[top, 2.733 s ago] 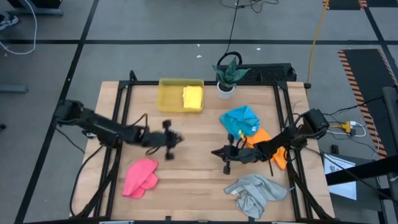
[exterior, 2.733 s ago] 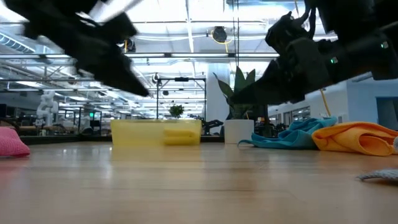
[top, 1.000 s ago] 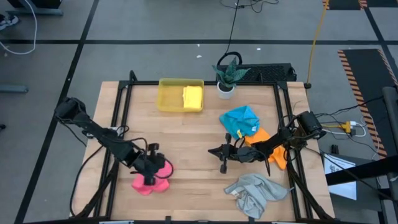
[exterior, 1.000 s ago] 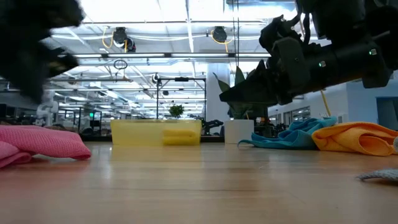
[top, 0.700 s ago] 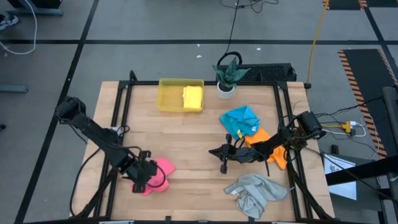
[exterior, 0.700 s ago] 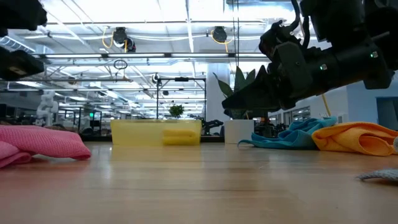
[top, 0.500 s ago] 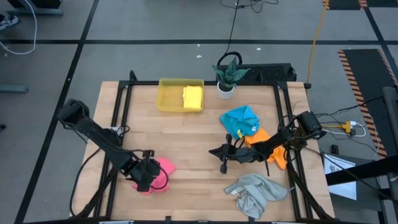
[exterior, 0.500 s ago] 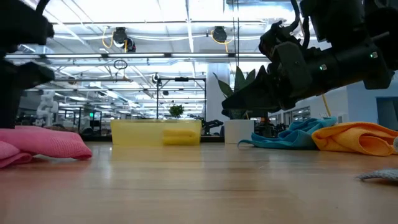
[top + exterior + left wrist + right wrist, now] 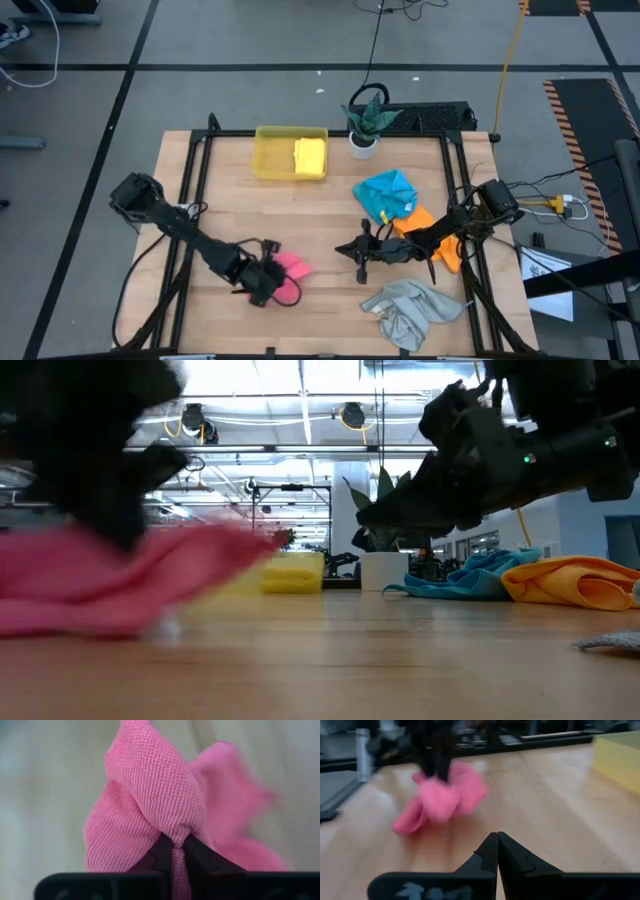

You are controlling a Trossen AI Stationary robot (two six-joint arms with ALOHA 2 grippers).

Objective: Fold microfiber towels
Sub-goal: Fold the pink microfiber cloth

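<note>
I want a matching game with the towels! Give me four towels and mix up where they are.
Towels:
1. pink towel
2. yellow towel
3. grey towel
4. blue towel

Places:
A. inside the yellow tray
B. crumpled at the table's near right corner
C. pinched in the left gripper
D. next to the orange towel, near the potted plant

Pairs: 1-C, 2-A, 3-B, 4-D
</note>
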